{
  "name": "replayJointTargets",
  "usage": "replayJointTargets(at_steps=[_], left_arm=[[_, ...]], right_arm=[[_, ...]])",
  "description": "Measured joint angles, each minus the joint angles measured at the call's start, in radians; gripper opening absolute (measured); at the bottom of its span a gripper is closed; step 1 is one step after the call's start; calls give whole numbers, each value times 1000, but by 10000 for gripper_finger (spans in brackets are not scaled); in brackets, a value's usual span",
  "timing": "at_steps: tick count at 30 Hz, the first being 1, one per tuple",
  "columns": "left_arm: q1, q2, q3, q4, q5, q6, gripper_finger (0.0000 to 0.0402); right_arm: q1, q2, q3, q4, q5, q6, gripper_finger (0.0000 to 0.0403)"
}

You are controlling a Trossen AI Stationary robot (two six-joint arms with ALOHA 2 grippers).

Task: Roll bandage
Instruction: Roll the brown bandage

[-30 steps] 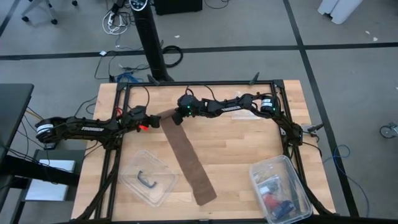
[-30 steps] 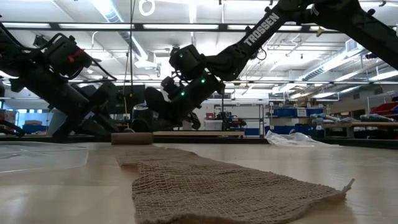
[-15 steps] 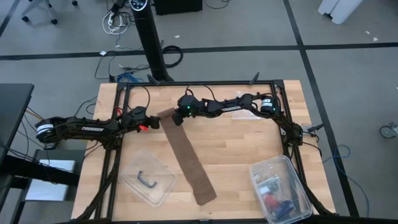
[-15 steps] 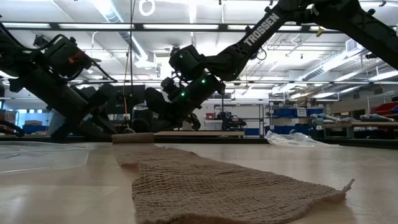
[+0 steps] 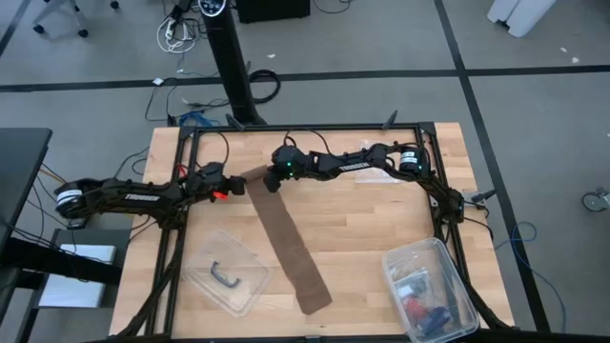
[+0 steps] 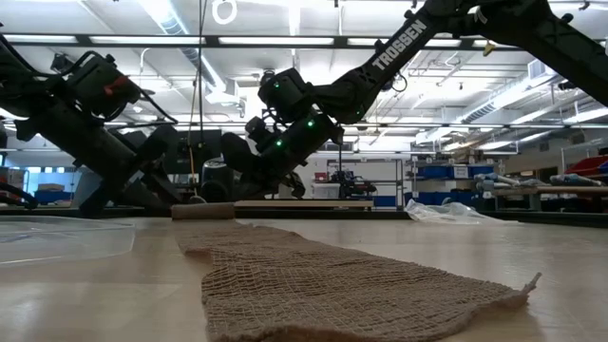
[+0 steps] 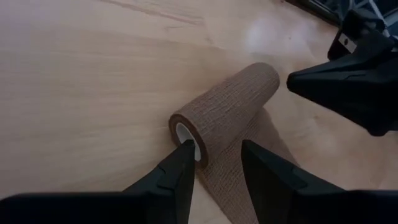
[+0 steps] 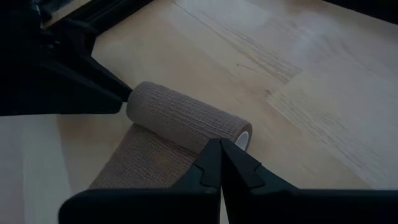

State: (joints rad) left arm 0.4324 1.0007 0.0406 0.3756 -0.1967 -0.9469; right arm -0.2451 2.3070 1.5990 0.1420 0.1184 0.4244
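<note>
The bandage is a brown woven strip (image 5: 291, 248) lying flat and slanting toward the near edge. Its far end is wound into a small roll (image 7: 227, 109) around a white core and lies on its side on the table. My left gripper (image 7: 217, 146) is at the roll's left end, fingers a little apart around that end's wall. My right gripper (image 8: 219, 144) is shut, with its tips at the roll's other end. In the high view the two grippers (image 5: 238, 185) (image 5: 269, 183) face each other across the roll (image 5: 254, 177). My left gripper is part open at the roll's left end: one fingertip (image 7: 186, 149) is at the mouth of the white core (image 7: 185, 130), the other (image 7: 250, 149) outside on the roll's side. It comes slanting down from the table's left, along the roll. The roll lies on the table. My right gripper has its shut fingertips (image 8: 217, 149) against the roll's side right by its core end (image 8: 239, 132), where the strip leaves the roll. It comes slanting down from the table's right. The roll lies on the table under them.
A clear plastic tub with a black handle piece (image 5: 227, 274) lies near the front left. A clear bin of small items (image 5: 429, 291) stands at the front right. Black frame rails (image 5: 305, 129) run along the table's far and side edges.
</note>
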Motion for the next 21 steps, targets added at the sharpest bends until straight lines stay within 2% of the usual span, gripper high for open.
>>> replayJointTargets(at_steps=[3,10,21], left_arm=[[0,44,0,24,0,-3,137],[0,210,1,207,-27,13,137],[1,226,0,265,-8,24,137]], right_arm=[[0,0,0,14,-5,0,0],[0,0,0,1,-11,-10,0],[-6,16,0,4,2,-28,0]])
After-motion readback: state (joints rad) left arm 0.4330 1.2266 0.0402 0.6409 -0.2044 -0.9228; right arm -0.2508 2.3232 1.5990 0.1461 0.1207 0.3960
